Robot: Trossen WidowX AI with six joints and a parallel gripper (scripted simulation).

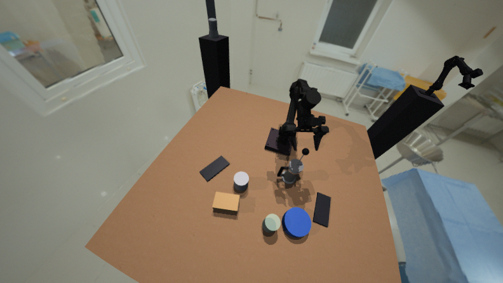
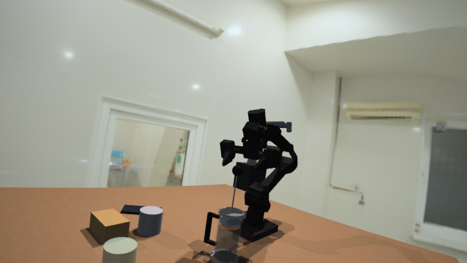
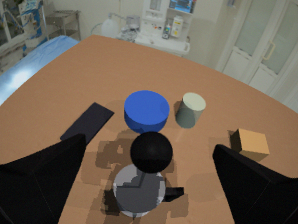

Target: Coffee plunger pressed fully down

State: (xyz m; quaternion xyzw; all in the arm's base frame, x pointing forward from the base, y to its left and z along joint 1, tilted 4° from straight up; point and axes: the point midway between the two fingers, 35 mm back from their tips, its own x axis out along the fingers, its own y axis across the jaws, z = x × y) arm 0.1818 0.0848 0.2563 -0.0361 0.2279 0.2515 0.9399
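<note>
The coffee press stands upright on the table, a clear glass body with a black handle. Its plunger is up: a long thin rod rises from the lid to a round black knob. My gripper is open and empty, fingers pointing down. In the wrist view the knob shows between the two fingers, a little below the line of the tips. The exact gap to the knob is hard to tell.
A blue disc, a pale green cylinder and a dark slab lie beyond the press. A grey cylinder, a tan block and another dark slab are to one side.
</note>
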